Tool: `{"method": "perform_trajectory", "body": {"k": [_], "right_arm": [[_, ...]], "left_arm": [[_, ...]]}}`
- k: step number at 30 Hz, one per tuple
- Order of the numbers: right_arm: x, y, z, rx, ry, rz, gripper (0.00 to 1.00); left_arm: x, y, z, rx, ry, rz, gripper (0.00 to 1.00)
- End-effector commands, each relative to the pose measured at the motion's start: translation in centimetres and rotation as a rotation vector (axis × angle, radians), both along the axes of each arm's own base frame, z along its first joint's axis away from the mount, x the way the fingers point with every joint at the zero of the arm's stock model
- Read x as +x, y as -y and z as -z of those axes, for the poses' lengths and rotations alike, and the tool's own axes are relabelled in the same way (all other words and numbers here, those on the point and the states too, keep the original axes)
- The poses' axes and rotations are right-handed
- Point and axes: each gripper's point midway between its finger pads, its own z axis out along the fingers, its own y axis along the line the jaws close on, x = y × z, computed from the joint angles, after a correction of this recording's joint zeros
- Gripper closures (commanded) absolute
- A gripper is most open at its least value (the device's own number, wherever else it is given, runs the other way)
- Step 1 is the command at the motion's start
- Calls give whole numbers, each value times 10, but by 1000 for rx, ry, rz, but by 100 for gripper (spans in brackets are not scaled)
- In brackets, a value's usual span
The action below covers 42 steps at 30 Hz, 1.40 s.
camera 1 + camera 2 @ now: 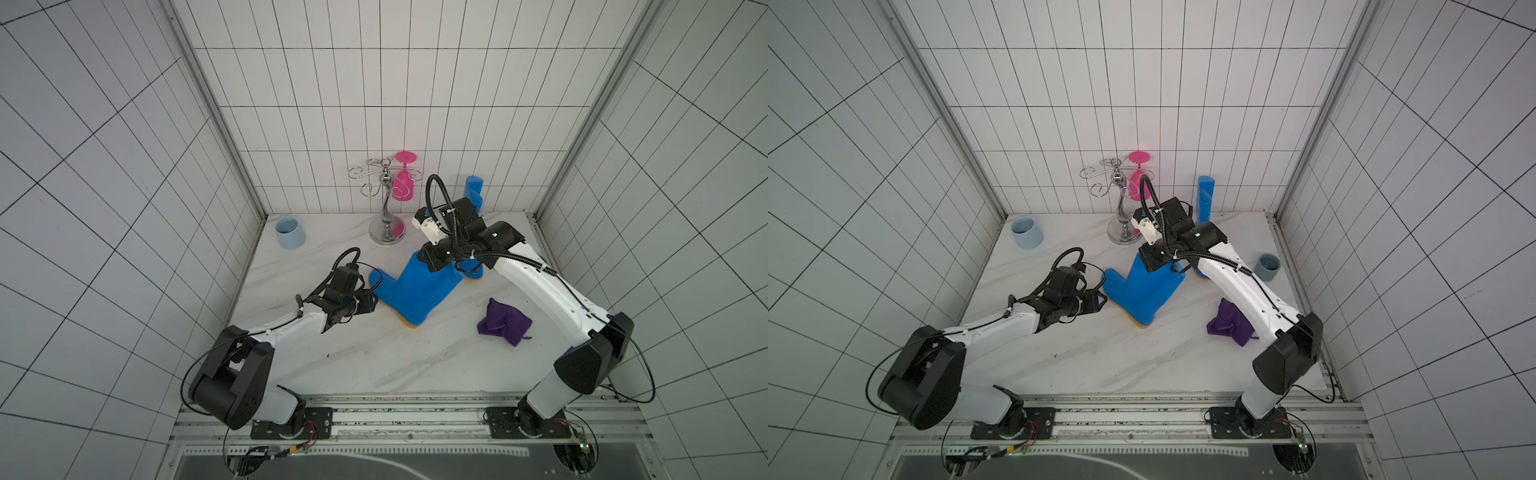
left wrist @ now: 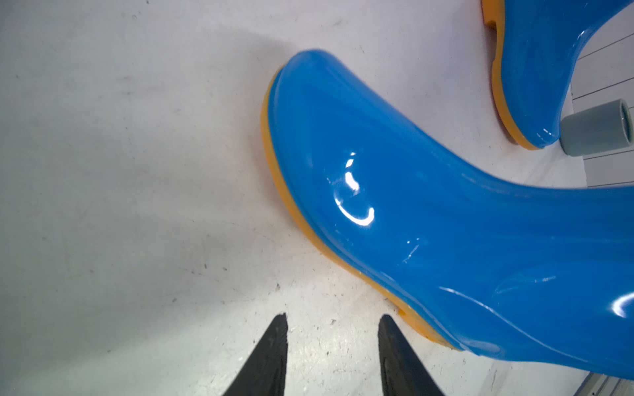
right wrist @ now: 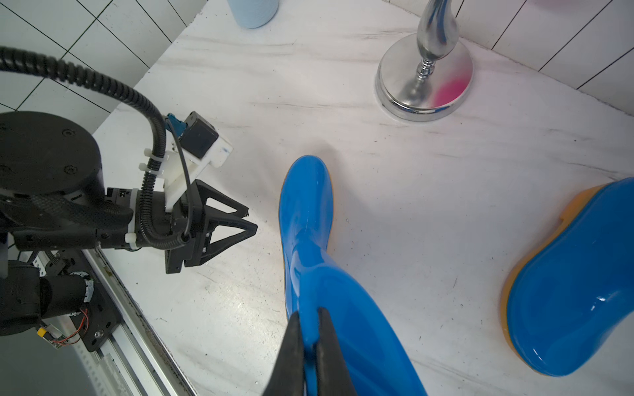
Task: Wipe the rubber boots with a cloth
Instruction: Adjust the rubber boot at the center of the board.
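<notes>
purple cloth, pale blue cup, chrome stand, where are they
purple cloth (image 1: 503, 322): in a top view, fabric middle
pale blue cup (image 1: 293, 240): in a top view, outer wall
chrome stand (image 1: 378, 237): in a top view, round base

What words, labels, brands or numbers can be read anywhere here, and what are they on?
No text is readable.
The rubber boots, the cloth, the light-blue cup and the metal stand show no print.
A small pale marking behind the left end effector is too small to read.
</notes>
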Motion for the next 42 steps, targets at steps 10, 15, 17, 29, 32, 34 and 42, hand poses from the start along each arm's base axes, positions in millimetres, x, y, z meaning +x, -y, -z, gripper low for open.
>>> {"method": "perform_trajectory", "body": {"k": [10, 15, 17, 29, 32, 34, 42], "right_arm": [[-31, -31, -48, -5, 90, -145, 100], [-65, -42, -28, -39, 50, -190, 100], [-76, -45, -19, -53, 33, -197, 100], [-109, -42, -2, -89, 0, -218, 100], [-112, -40, 4, -103, -10, -217, 100], [-112, -40, 10, -117, -22, -216, 100], [-118, -49, 20, -157, -23, -186, 100]], "left_arm": [[49, -31, -24, -25, 75, -99, 57], [56, -23, -14, -49, 46, -82, 57], [56, -22, -9, -52, 37, -85, 57], [52, -24, 0, -44, 27, -85, 57], [48, -21, 2, -55, 17, -69, 57], [40, -14, 6, -68, 2, -43, 57], [-24, 23, 36, -70, -70, 72, 58]]}}
